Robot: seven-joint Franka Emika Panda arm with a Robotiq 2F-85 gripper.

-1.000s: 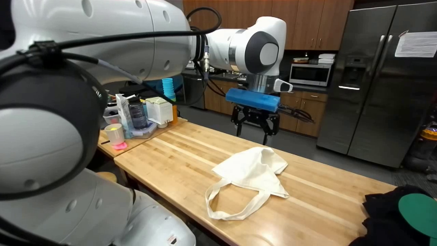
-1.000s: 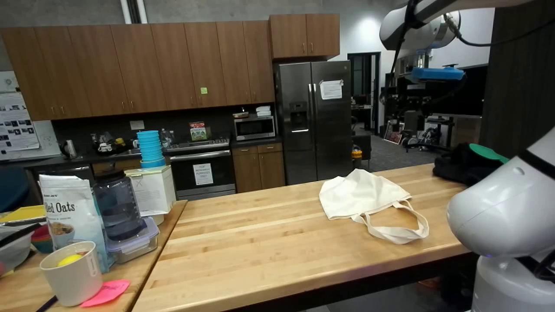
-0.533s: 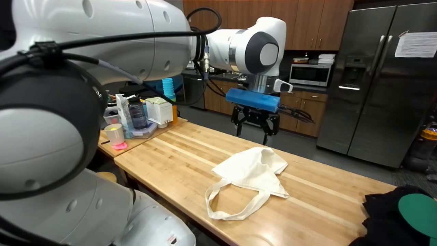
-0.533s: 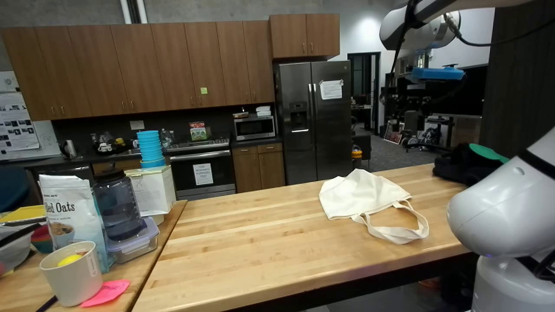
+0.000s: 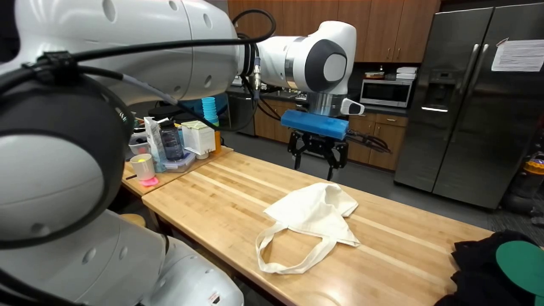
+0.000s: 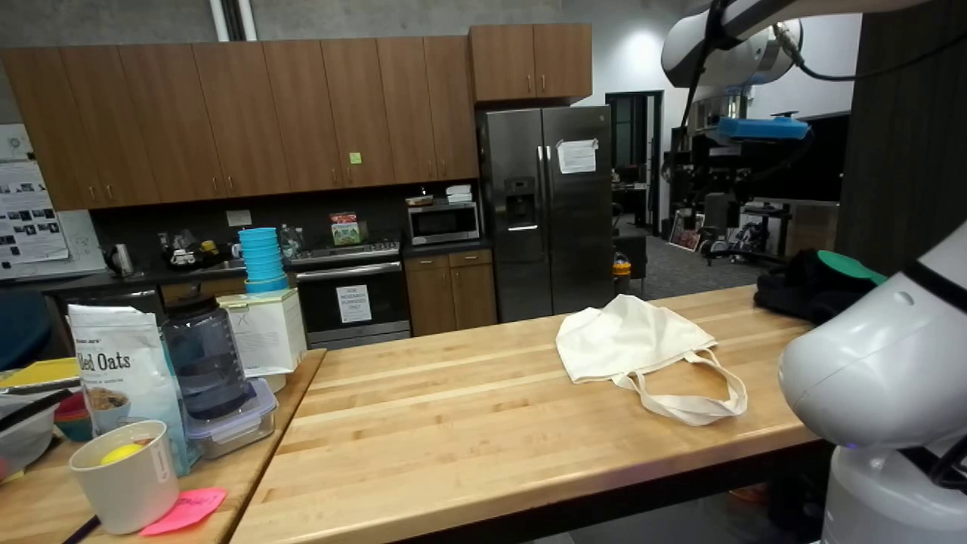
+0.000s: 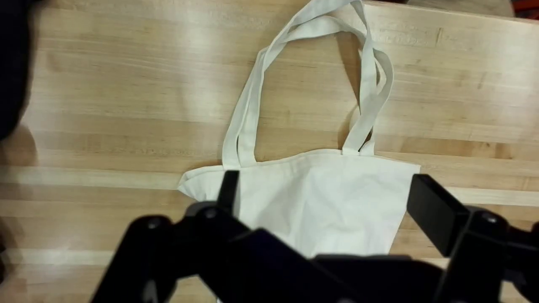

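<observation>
A cream cloth tote bag [image 5: 312, 210] lies crumpled on the wooden table [image 5: 238, 221], its two handles looped toward the robot's side. Above it, apart from the cloth, hangs my gripper [image 5: 313, 171], pointing down with its jaws wide and nothing between them. In the wrist view the bag's body [image 7: 320, 206] fills the gap behind the spread fingers [image 7: 438, 214]. Its straps [image 7: 246, 122] reach up past the fingertips, while the bag's lower part is hidden by the gripper. In an exterior view the bag [image 6: 631, 340] shows plainly, but the dark gripper blends into the background.
Black cloth with a green disc [image 5: 520, 263] lies at the table's end. On the adjoining table are a mug [image 6: 125, 476], an oats bag [image 6: 125, 370], a dark bottle [image 6: 202, 359], a white box [image 6: 264, 329] and blue cups [image 6: 261, 257]. A fridge [image 6: 548, 211] stands behind.
</observation>
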